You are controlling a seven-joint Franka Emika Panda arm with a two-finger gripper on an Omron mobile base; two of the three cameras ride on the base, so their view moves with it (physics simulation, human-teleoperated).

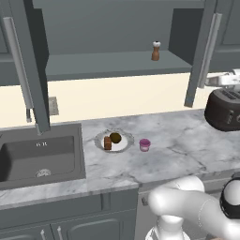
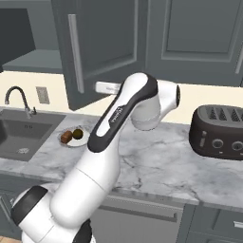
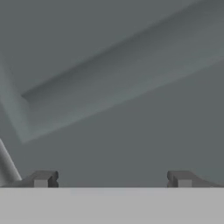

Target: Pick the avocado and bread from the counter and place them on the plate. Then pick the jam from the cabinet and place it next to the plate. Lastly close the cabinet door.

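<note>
The cabinet (image 1: 112, 65) stands open, and its right door (image 1: 202, 51) swings out over the counter (image 1: 178, 140). My gripper (image 3: 113, 180) is open, close against that door's panelled outer face (image 3: 131, 87), near its bar handle (image 1: 211, 51); nothing is between the fingertips (image 3: 43, 179). In the left base view the gripper (image 1: 211, 81) sits at the door's lower right. The plate (image 1: 123, 146) carries the bread (image 1: 108, 143) and the avocado (image 1: 115, 137). The pink jam (image 1: 145, 145) stands on the counter just right of the plate. The right base view shows the plate (image 2: 81, 141), bread (image 2: 66, 137) and avocado (image 2: 78, 134).
A brown pepper mill (image 1: 155, 50) stands on the cabinet shelf. The left cabinet door (image 1: 28, 65) hangs open over the dark sink (image 1: 40, 157). A black toaster (image 1: 224, 110) sits at the right of the counter. A faucet (image 2: 16, 97) rises behind the sink.
</note>
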